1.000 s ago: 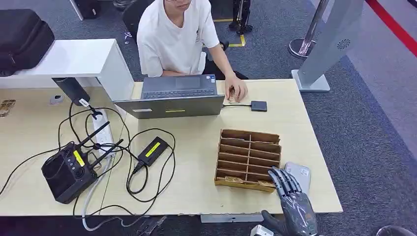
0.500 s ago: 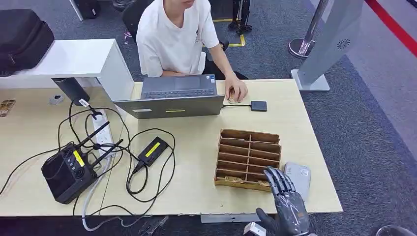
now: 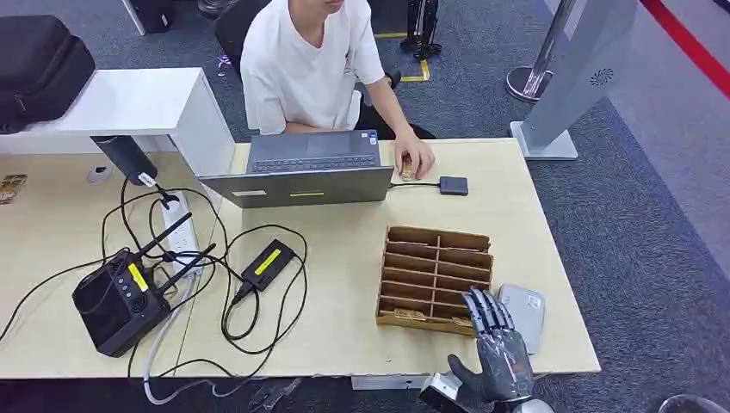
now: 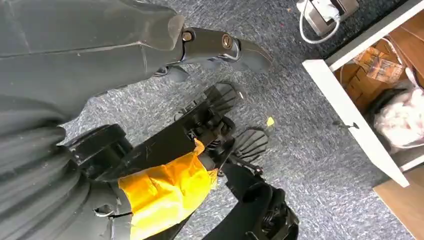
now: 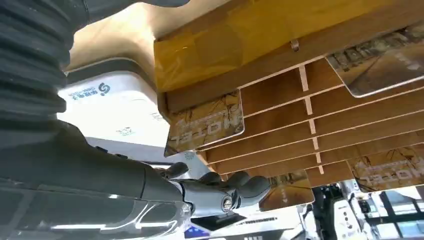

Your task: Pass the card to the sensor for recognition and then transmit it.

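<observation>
A wooden card rack (image 3: pixel 436 258) stands on the table's right side, with brown cards (image 3: pixel 410 315) lying in its front slots. Next to it on the right lies a flat grey-white sensor (image 3: pixel 523 311). My right hand (image 3: pixel 497 348) hovers over the rack's front right corner with its fingers spread, holding nothing. In the right wrist view its fingers (image 5: pixel 235 187) reach out beside a printed card (image 5: pixel 205 122) in the rack (image 5: pixel 310 125), with the sensor (image 5: pixel 112 105) close by. My left hand (image 4: pixel 215 40) hangs above the carpet and holds nothing.
A person in a white shirt (image 3: pixel 301 69) sits behind a laptop (image 3: pixel 306 176), one hand (image 3: pixel 416 161) resting on the table beside a small black box (image 3: pixel 454 185). A router (image 3: pixel 116 301), power strip and cables cover the left. The table edge is near my hand.
My right hand has moved a little left and forward, further over the rack's front corner. The person's hand and the rack stay put.
</observation>
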You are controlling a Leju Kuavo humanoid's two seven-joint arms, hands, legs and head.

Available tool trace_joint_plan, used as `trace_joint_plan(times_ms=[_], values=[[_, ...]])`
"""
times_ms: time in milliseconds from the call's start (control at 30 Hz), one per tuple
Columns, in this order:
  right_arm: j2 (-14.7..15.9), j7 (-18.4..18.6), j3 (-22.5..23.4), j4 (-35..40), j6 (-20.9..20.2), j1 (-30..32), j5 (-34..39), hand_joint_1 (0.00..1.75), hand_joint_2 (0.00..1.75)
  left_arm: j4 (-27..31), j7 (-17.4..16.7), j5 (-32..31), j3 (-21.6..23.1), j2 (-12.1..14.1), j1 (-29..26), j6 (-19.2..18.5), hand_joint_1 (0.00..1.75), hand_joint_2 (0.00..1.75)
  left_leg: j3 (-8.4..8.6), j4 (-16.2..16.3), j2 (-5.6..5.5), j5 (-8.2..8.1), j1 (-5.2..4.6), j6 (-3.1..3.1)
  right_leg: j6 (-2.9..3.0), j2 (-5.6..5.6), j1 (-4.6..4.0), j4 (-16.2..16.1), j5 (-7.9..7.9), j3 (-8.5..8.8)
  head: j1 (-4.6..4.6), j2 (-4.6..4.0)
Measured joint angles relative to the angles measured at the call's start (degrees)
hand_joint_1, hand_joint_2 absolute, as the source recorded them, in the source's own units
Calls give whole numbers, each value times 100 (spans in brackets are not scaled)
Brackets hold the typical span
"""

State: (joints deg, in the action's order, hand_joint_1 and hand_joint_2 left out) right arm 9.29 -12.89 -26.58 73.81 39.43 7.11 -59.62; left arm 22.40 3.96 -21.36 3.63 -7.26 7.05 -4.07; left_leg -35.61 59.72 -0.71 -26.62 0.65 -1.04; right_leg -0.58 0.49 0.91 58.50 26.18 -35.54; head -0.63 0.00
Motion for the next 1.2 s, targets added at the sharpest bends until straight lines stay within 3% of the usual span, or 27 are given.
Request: trace_joint_plan(times_ms=[133, 167, 200, 767, 833, 867, 933, 1200], values=[[-156, -184, 208, -107, 0, -12, -101, 0, 175, 0, -7, 33, 57, 0, 0, 26, 0, 175, 0, 0, 1, 0, 0, 0, 0, 0, 0, 0, 0, 0, 0, 0], [-186, -206, 250, -129, 0, -12, -109, 24, 175, 0, -7, 37, 66, 0, 0, 31, 0, 175, 0, 0, 0, 0, 0, 0, 0, 0, 0, 0, 0, 0, 2, 0], [-223, -243, 298, -153, 0, -13, -123, 175, 175, 0, -7, 48, 79, 0, 0, 31, 0, 175, 0, 0, 0, 0, 0, 0, 0, 0, 0, 0, 0, 0, 0, 0], [-496, -442, 682, -221, 92, -43, -120, 175, 175, 9, -7, 155, 188, 0, -14, 92, 0, 175, 1, 0, 1, 0, 0, 0, 0, 1, 0, 0, 0, 0, 0, 0], [-499, -407, 680, -221, 92, -47, -112, 159, 175, 11, -7, 164, 192, 0, -14, 99, 0, 175, 1, 0, 1, 0, 0, 0, 0, 1, 0, 0, 0, 0, 2, 0], [-499, -389, 680, -221, 92, -46, -103, 162, 175, 11, -7, 171, 195, 0, -15, 101, 0, 175, 1, 0, 1, 0, 0, 0, 0, 1, 0, 0, 0, 0, 0, 0], [-499, -348, 680, -219, 92, -45, -94, 152, 175, 11, -9, 188, 199, 0, -18, 105, 0, 175, 1, 0, 2, 0, 0, 0, 0, 1, 0, 0, 0, 0, 0, 0], [-499, -210, 665, -186, 92, -29, -88, 152, 175, 88, -7, 199, 252, -31, -82, 339, 0, 175, 1, 0, 2, 0, 0, 0, 0, 2, 0, -1, 0, 0, 0, 0]])
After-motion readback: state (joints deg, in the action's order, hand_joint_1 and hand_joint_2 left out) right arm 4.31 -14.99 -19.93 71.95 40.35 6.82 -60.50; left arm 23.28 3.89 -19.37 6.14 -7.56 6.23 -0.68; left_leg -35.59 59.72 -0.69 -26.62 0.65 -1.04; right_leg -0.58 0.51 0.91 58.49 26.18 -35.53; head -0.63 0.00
